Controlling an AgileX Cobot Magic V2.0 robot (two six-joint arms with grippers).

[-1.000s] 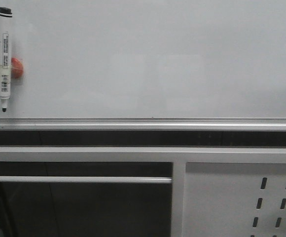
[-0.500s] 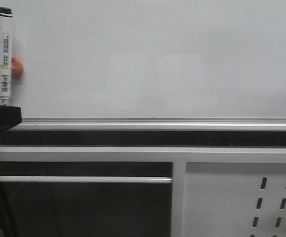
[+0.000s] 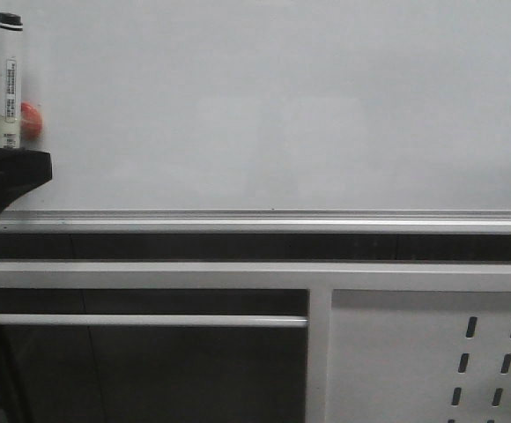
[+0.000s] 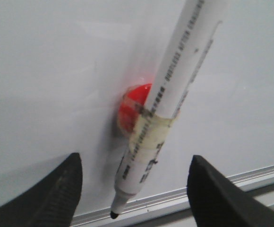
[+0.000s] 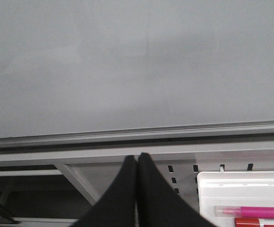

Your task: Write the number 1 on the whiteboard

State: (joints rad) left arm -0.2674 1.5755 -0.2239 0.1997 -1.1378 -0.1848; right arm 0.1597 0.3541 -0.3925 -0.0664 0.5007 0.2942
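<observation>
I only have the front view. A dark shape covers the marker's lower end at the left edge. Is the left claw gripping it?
Observer: No. The left claw is open, its fingers on either side of the marker, apart from it.
Operator: Is the marker capped?
Observer: Its lower tip is bare; tape binds it to a red magnet.
Operator: And the right claw?
Observer: The right claw is shut on nothing, facing the whiteboard, which bears no stroke.
</observation>
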